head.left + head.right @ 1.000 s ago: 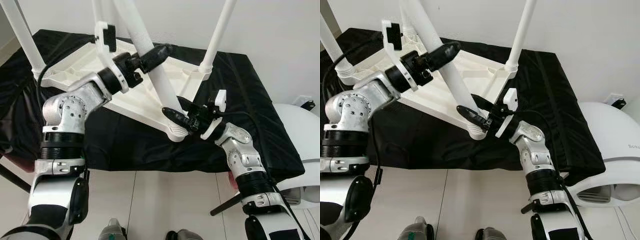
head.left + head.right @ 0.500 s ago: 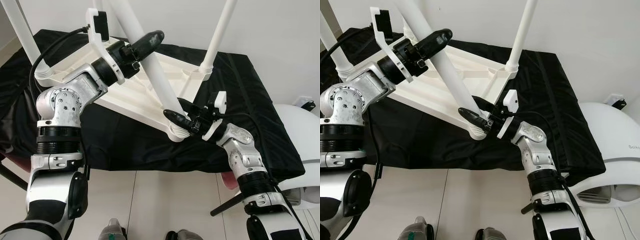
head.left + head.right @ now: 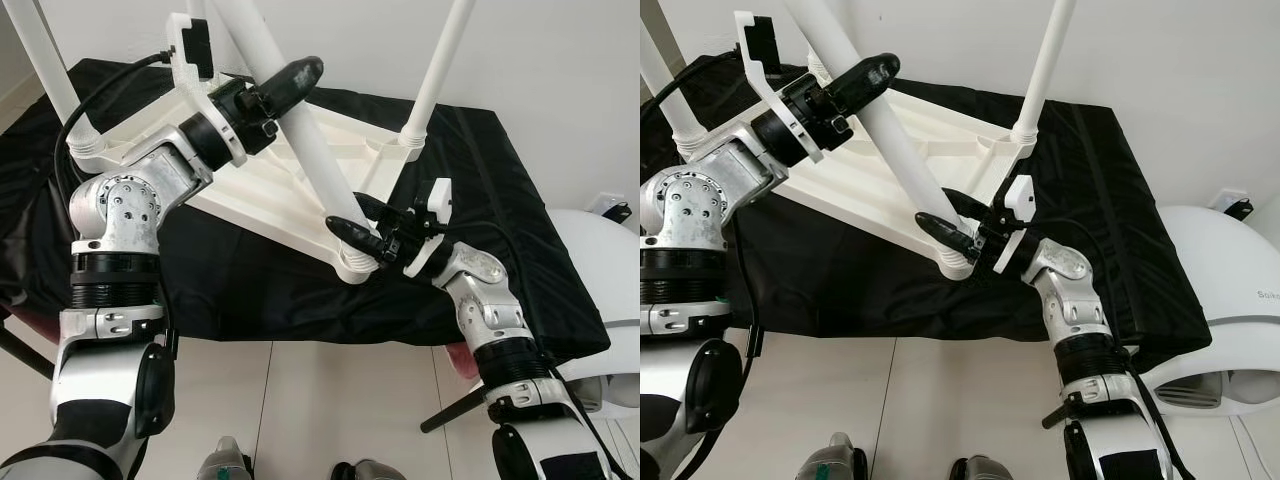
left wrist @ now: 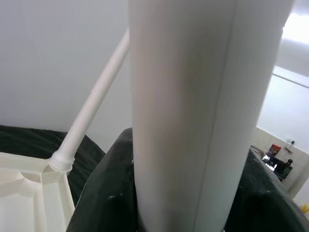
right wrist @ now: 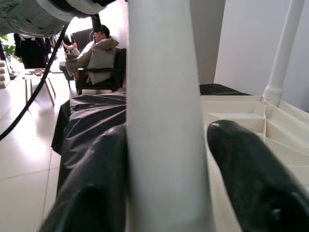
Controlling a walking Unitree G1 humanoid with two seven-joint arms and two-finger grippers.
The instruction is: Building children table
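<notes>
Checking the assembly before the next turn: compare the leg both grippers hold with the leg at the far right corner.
The held leg leans, tilted off the upturned tabletop; the far right leg stands upright. The left gripper grips the held leg high up and the right gripper near its base; the far right leg is untouched. Both are white tubes meeting corner sockets.

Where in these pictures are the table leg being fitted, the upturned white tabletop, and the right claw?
table leg (image 3: 305, 150), left eye view, middle of its shaft.
tabletop (image 3: 255, 200), left eye view, ribbed underside.
right claw (image 3: 352, 218), left eye view, between its fingertips at the leg's base.
</notes>
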